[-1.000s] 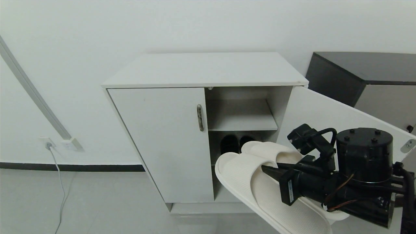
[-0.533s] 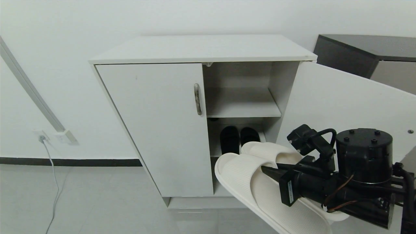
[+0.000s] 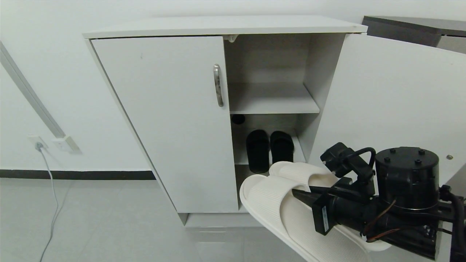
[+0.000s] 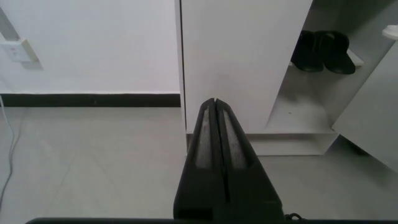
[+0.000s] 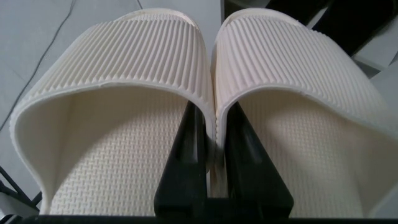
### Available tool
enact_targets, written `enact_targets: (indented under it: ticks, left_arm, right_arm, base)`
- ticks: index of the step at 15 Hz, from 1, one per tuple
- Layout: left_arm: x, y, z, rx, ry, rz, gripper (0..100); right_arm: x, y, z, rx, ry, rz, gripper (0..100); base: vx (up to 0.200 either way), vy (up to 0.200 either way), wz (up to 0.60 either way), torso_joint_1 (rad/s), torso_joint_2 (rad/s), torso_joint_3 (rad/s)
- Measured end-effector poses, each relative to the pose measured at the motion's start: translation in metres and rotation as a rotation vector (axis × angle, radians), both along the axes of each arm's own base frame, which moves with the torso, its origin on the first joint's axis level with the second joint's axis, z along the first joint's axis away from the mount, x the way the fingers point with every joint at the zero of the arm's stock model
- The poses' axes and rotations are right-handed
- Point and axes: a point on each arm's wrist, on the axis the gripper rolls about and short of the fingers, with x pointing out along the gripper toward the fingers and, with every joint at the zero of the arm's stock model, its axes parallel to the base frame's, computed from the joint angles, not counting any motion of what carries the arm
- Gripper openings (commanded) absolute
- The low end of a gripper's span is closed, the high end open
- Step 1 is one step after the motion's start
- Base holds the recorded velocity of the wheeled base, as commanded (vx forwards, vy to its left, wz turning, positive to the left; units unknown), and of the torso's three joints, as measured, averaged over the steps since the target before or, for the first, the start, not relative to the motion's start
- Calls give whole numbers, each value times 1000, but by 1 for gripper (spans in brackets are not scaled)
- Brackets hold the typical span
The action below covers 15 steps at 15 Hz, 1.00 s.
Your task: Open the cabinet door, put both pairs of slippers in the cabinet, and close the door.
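1 pair, the black slippers, sits inside the cabinet, door open. The right end effector pinches the white slippers just outside; the left end effector is pressed together. Placing them and closing remain.

Head camera closer to cabinet; black slippers inside more exposed; white slippers nearer opening.
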Motion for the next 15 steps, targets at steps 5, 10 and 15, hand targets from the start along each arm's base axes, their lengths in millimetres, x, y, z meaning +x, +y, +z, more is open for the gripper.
enact_targets:
  ticks: [5, 10, 15]
  left_arm:
    - [0, 0, 0, 1, 0, 1, 0]
    - [0, 0, 0, 1, -1, 0, 0]
    - [0, 0, 0, 1, 0, 1, 0]
  right_arm:
    - [-1, 0, 0, 11, -13, 5, 0]
    - [-1, 11, -8, -18, -29, 43, 0]
    - [11, 32, -22, 20, -115, 59, 0]
  base:
    - [0, 0, 0, 0, 13, 7]
    - [0, 0, -240, 0, 1, -1]
    - [0, 0, 0, 0, 0, 0]
